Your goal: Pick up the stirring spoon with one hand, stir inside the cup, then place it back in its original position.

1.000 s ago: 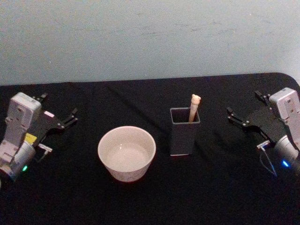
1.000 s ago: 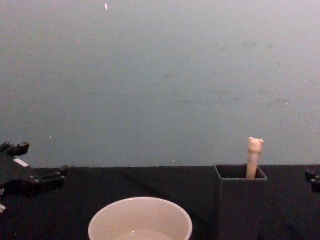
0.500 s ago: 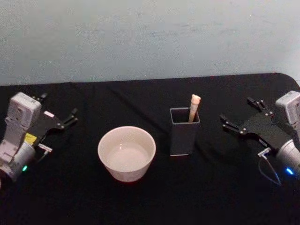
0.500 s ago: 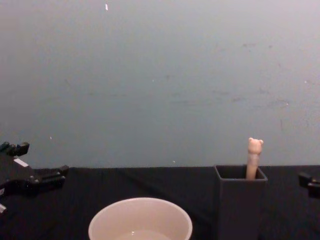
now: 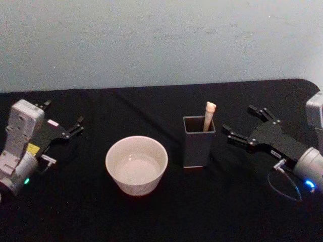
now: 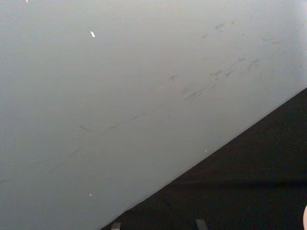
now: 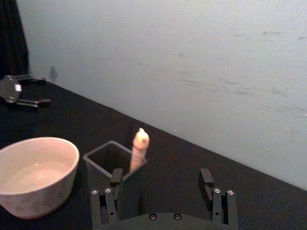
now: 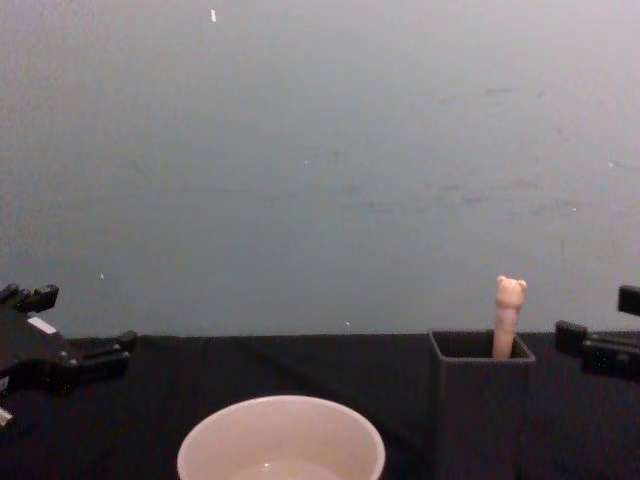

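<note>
Pale beige, the bear-topped stirring spoon (image 5: pixel 209 115) leans in the dark grey square holder (image 5: pixel 198 148), just right of the cream-white cup (image 5: pixel 136 165), which seems to hold a little liquid. My right gripper (image 5: pixel 238 119), fingers spread wide, hangs near the holder, not touching it. My left gripper (image 5: pixel 64 113) sits far left, fingers parted.

The stirring spoon (image 5: pixel 209 115) is pale beige. The cup (image 5: pixel 136 187) is plain cream-white, the holder (image 5: pixel 196 148) dark grey, the table (image 5: pixel 237 212) black and the wall (image 5: pixel 151 40) pale blue-grey with faint scuffs. My left gripper (image 5: pixel 63 113) and right gripper (image 5: pixel 238 119) are black; the left bears a small white label (image 5: pixel 52 122).
</note>
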Motion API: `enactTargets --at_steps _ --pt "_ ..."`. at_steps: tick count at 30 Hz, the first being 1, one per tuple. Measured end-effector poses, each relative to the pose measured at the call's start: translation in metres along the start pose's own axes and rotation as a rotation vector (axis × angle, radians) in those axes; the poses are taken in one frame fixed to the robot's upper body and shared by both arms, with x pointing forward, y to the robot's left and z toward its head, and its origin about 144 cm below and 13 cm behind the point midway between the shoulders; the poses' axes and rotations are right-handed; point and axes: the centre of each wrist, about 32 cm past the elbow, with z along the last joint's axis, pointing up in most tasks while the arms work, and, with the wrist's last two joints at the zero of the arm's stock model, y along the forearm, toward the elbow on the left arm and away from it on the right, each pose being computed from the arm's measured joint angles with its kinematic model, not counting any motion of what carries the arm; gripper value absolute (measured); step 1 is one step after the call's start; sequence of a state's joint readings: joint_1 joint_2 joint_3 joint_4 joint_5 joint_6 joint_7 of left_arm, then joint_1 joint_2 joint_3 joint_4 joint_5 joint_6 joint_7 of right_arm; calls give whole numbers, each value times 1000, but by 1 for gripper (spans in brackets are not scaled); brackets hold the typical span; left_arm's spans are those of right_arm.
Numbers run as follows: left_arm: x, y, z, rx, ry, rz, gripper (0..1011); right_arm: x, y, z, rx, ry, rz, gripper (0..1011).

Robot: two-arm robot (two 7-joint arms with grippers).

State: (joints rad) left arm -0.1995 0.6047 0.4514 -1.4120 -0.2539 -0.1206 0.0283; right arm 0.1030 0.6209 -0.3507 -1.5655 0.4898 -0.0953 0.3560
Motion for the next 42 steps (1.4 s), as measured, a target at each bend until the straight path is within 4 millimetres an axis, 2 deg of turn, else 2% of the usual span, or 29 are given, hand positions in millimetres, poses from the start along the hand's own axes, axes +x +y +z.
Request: enactTargets --at_steps 20,32,42 --pt "0 0 0 0 0 0 1001 14 49 -3 25 80 97 1000" --pt "0 0 0 0 0 0 1001 15 64 -4 27 105 134 1002" --pt "0 0 0 0 0 0 1001 14 69 -4 22 100 161 1002"
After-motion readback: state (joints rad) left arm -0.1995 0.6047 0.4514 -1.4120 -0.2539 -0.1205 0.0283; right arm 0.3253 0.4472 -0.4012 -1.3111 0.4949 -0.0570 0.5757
